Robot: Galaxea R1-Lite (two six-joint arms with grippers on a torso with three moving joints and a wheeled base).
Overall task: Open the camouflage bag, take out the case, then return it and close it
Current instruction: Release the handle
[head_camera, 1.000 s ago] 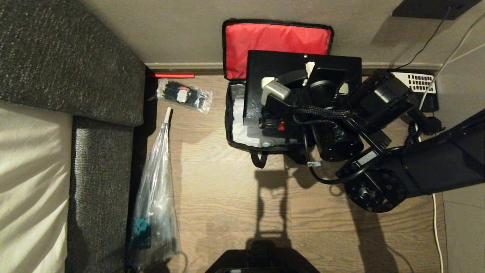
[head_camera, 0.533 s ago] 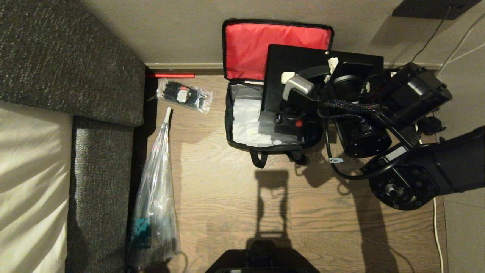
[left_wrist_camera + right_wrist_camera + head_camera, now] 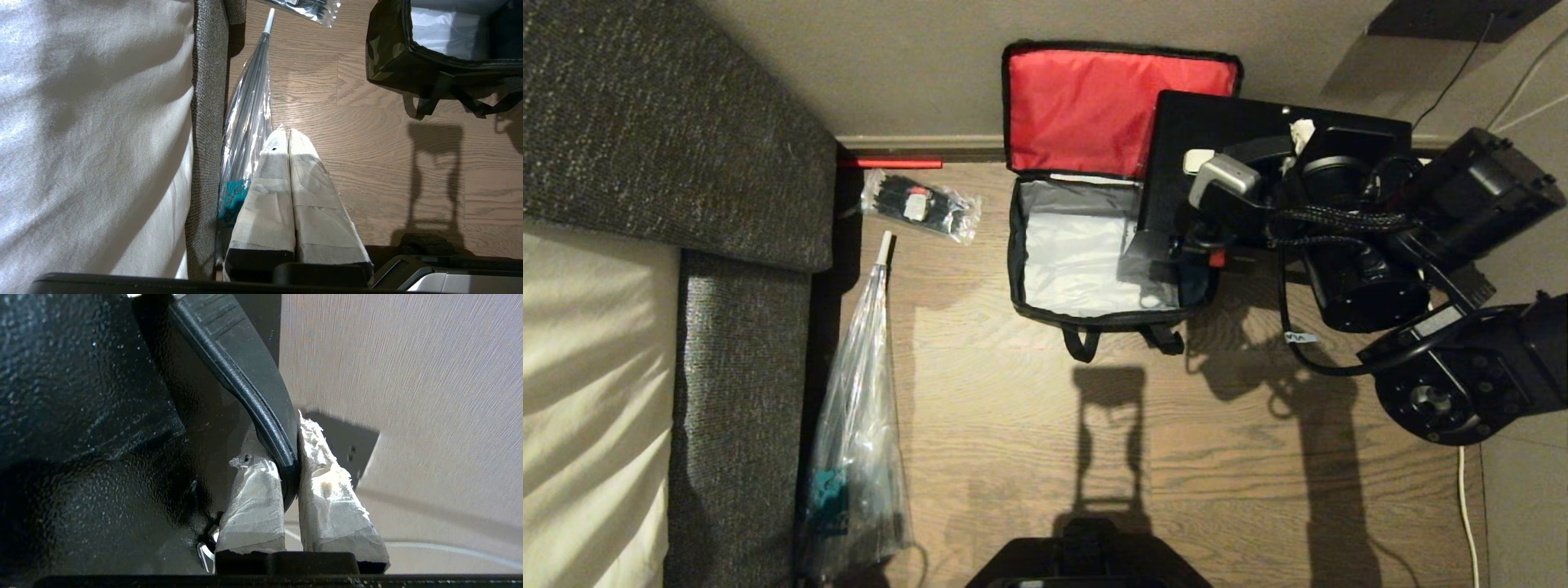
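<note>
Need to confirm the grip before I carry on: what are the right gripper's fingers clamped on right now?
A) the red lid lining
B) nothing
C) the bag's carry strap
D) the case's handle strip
D: in the right wrist view the right gripper has its taped fingers pinched on either side of the black handle strip of the case.

A camouflage bag (image 3: 1094, 310) is showing its red lid lining and silver interior beside a glossy black case (image 3: 1176, 147), over brown wood floor (image 3: 1029, 457) and grey sofa (image 3: 645, 122).
</note>
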